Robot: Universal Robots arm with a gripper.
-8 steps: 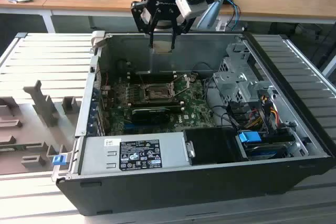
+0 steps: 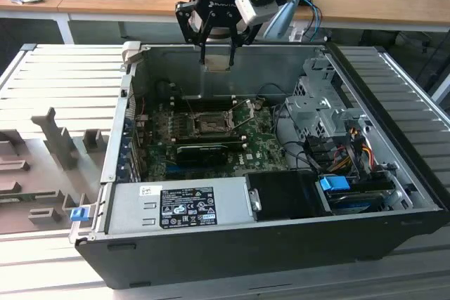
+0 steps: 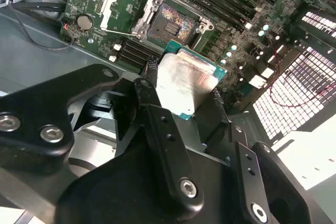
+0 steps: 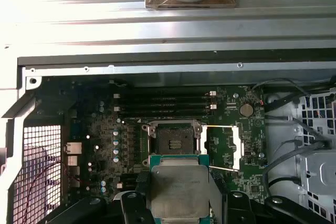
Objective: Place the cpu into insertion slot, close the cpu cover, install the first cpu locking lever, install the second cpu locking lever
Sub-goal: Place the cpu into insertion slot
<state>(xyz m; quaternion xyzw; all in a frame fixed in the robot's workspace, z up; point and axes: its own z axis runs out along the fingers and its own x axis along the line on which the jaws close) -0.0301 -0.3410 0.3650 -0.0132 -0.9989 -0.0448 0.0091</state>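
Our gripper (image 2: 217, 60) pinches the cpu (image 4: 179, 190) by its edges, level above the insertion slot (image 4: 173, 139) for a square drop; the cpu cover (image 4: 238, 148) beside the slot lies open.

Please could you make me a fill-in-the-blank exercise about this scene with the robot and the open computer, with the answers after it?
1. The gripper is shut on the flat square ___.
2. The insertion slot is ___: no chip lies in it.
3. The cpu cover is swung ___, lying beside the slot and not over it.

Missing words: cpu; empty; open.
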